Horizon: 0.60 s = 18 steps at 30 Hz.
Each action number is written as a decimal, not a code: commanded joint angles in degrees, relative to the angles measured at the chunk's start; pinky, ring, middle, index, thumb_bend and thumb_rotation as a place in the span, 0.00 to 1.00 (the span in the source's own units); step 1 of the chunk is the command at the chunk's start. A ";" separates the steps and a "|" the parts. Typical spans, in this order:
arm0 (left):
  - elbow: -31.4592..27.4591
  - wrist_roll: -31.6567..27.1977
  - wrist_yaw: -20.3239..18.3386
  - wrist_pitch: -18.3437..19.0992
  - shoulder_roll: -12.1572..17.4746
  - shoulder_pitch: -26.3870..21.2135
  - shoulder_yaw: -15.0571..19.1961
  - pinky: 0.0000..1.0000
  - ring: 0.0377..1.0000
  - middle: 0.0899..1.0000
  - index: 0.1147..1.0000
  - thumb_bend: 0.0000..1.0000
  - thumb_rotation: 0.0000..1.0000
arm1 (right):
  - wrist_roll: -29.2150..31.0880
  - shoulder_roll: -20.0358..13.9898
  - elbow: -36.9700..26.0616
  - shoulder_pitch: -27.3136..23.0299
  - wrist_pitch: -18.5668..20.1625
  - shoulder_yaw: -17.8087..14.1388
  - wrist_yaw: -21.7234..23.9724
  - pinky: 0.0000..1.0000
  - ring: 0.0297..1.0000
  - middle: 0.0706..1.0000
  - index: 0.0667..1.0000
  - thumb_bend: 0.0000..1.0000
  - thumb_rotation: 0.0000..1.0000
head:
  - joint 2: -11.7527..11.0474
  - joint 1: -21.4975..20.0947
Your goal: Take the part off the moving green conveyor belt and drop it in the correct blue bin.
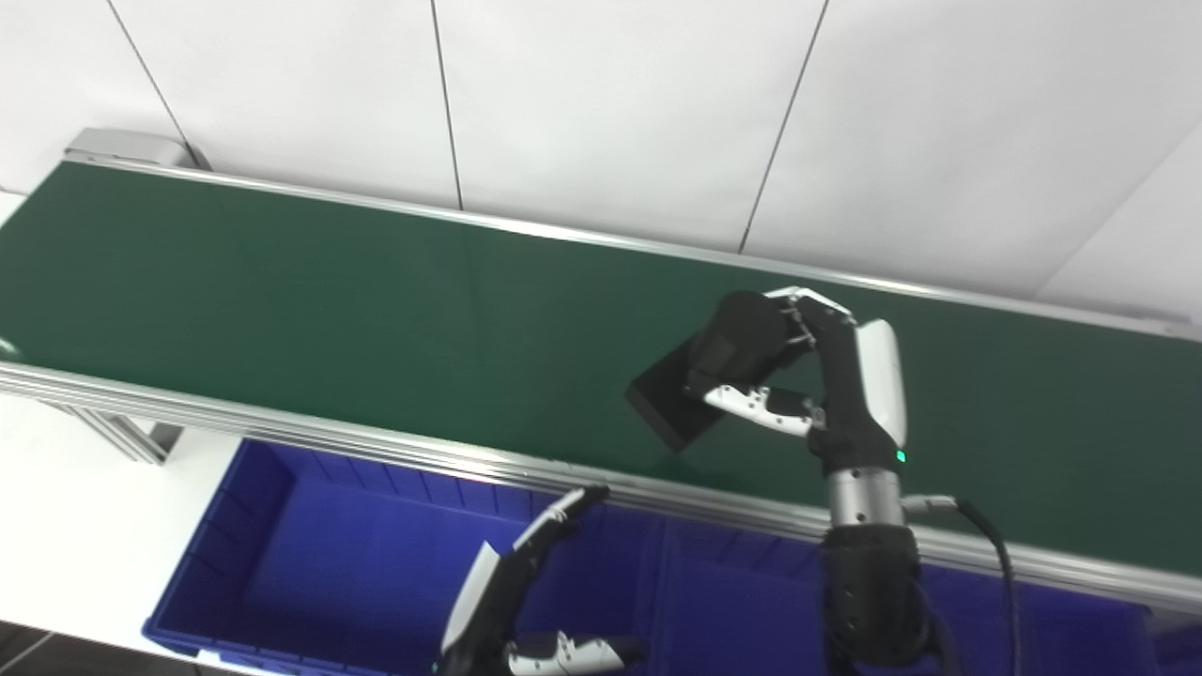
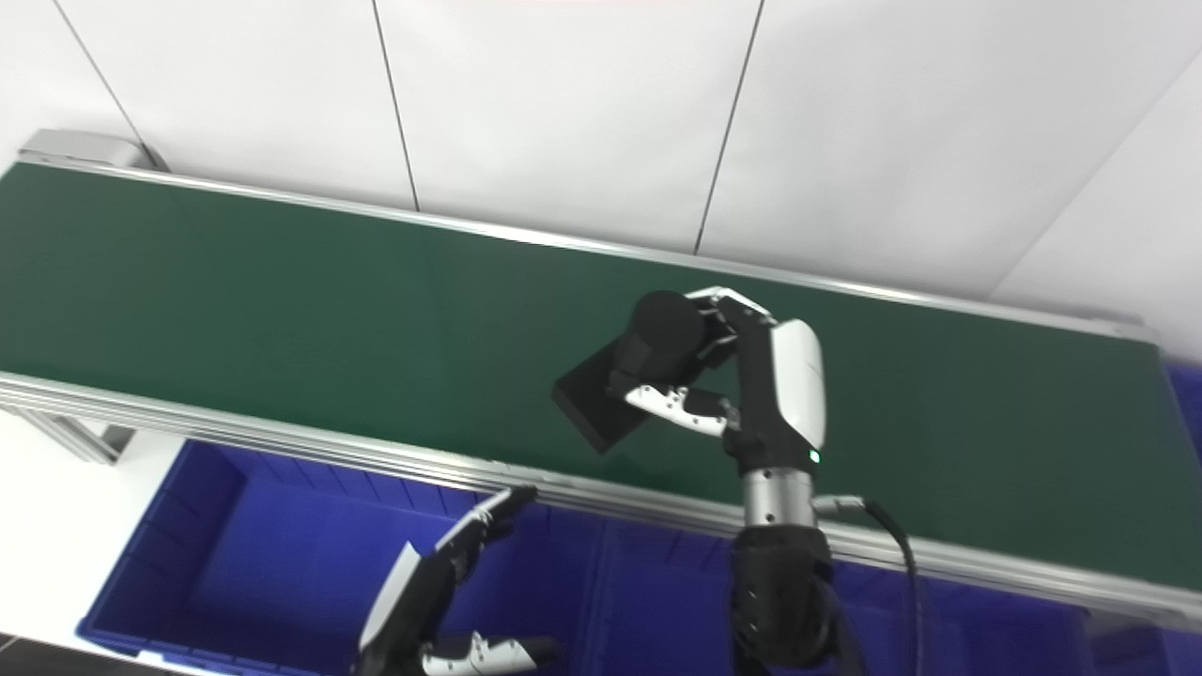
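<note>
White panel wall behind, green conveyor belt (image 1: 329, 291) running across, blue bins under its near rail. My right hand (image 1: 808, 376) is over the belt, fingers (image 1: 751, 402) closed around the black part (image 1: 723, 366): round body in the grip, flat base sticking out down-left and tilted, looks clear of the belt. Likely a side grip, so the base stays free for the drop. Wrist near level, forearm rising from the bottom edge across the rail. Left hand (image 1: 526, 601) waits low above the left blue bin (image 1: 244, 526), fingers spread, holding nothing. Another blue bin (image 1: 714, 601) sits below my right forearm; can't tell which one is correct.
</note>
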 commanded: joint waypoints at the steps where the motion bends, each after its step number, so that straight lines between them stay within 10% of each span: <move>1: -2.58 -0.44 -1.08 0.90 0.55 -0.23 0.28 0.89 0.91 0.90 0.83 0.80 0.29 | 0.29 -1.29 -3.84 1.99 -1.52 -0.68 0.81 0.36 0.41 0.42 0.49 0.51 0.00 | 0.13 -0.02; 10: -8.47 -1.88 -5.18 10.55 2.54 -0.84 1.78 0.84 0.89 0.90 0.80 0.81 0.23 | 3.80 -6.09 -3.48 12.28 -8.68 -1.44 1.79 0.40 0.43 0.42 0.50 0.51 0.00 | 1.87 -1.61; 18: -9.18 -0.56 -5.16 10.97 3.29 -0.19 1.99 0.79 0.84 0.87 0.78 0.81 0.17 | 2.42 -9.92 -1.08 17.99 -12.50 -1.63 2.98 0.38 0.42 0.41 0.50 0.51 0.00 | 2.41 -2.52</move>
